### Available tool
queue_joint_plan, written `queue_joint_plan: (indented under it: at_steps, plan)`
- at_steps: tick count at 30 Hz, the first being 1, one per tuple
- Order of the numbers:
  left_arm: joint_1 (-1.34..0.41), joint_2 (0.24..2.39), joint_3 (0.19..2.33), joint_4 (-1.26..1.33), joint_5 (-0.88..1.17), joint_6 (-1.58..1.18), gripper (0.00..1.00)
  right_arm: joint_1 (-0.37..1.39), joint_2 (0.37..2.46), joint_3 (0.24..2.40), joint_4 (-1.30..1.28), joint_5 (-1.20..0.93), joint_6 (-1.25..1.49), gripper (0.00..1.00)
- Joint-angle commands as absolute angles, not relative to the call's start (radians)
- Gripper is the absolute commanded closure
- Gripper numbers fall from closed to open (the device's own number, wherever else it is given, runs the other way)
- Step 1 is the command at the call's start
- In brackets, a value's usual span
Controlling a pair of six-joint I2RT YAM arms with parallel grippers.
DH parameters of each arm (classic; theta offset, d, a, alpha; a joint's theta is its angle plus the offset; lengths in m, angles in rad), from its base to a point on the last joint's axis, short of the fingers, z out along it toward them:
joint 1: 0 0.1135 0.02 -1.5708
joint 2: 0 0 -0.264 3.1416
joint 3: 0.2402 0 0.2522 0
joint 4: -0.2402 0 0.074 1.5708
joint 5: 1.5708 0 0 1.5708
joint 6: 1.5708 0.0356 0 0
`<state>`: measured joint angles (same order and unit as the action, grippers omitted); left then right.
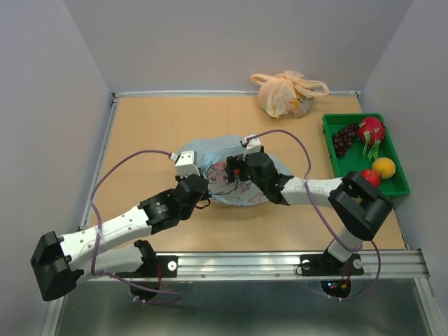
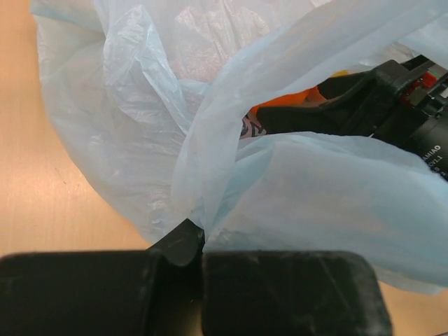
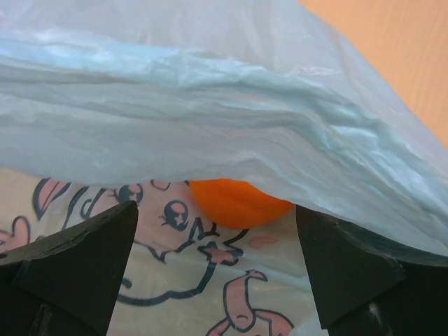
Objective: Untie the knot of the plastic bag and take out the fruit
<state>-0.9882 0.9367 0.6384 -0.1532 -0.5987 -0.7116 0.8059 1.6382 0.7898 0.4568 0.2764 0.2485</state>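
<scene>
The left gripper (image 2: pixel 196 252) is closed tight on a fold of the bag (image 1: pixel 210 149), pinching the thin blue plastic at the edge of its mouth on the left side. The right gripper (image 3: pixel 217 280) stands wide open and holds nothing. Its two black fingers (image 3: pixel 77 259) lie on the printed lower layer of the bag, under the lifted upper layer, so it is reaching into the mouth from the right. An orange (image 3: pixel 238 203) lies inside the bag just beyond the fingertips and about midway between them. Whether it touches either one cannot be told. In the left wrist view a slice of the same orange shows through the gap in the plastic, next to the right gripper's finger.

The bag lies with its mouth lifted open near the middle of the counter (image 1: pixel 140 133), its cartoon print facing up, with both arms meeting over it.

A green tray (image 1: pixel 350 164) sits along the right edge. At its near end is a red fruit (image 1: pixel 371 177), partly hidden by the right arm, then a yellow fruit (image 1: pixel 383 167). Farther back are the dragon fruit (image 1: pixel 371 131) and the grapes (image 1: pixel 344 138).

At the far edge, right of centre, a tied peach bag (image 1: pixel 287 93) sits well apart from everything else.
</scene>
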Motion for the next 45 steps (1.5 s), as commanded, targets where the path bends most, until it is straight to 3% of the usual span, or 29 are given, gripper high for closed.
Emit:
queue_joint_plan:
  at_steps: [1,12,16,20,21,22,24,26,34,39,43,45]
  plan:
    - [-0.989,0.953,0.707,-0.098,-0.650,-0.680,1.00,0.807,1.692,0.865,0.558,0.400,0.230,0.01]
    - [-0.991,0.979,0.701,-0.063,-0.591,-0.653,1.00,0.808,1.893,0.959,0.719,0.420,0.218,0.01]
    - [-0.991,0.973,0.689,-0.061,-0.581,-0.660,1.00,0.808,1.946,0.977,0.768,0.448,0.222,0.09]
    - [-0.991,0.965,0.675,-0.060,-0.586,-0.667,1.00,0.807,1.970,0.973,0.811,0.450,0.212,0.36]
    - [-0.991,0.963,0.675,-0.061,-0.591,-0.669,1.00,0.808,1.965,0.956,0.825,0.443,0.206,0.60]
    - [-0.991,0.963,0.670,-0.063,-0.595,-0.670,1.00,0.808,1.957,0.945,0.830,0.434,0.206,0.70]
    - [-0.989,0.962,0.670,-0.064,-0.621,-0.672,1.00,0.808,1.921,0.919,0.834,0.390,0.196,0.87]
    - [-0.983,0.969,0.678,-0.069,-0.650,-0.667,1.00,0.808,1.867,0.870,0.833,0.323,0.184,0.96]
    - [-0.835,1.049,0.767,-0.092,-0.611,-0.485,1.00,0.808,1.562,0.723,0.603,0.014,0.153,1.00]
    - [-0.793,1.069,0.805,-0.087,-0.603,-0.367,1.00,0.808,1.359,0.752,0.413,0.008,0.144,1.00]
    - [-0.773,1.069,0.828,-0.089,-0.603,-0.292,1.00,0.808,1.230,0.798,0.261,0.159,0.127,0.99]
    - [-0.759,1.062,0.828,-0.087,-0.614,-0.262,1.00,0.805,1.174,0.807,0.224,0.377,0.101,0.99]
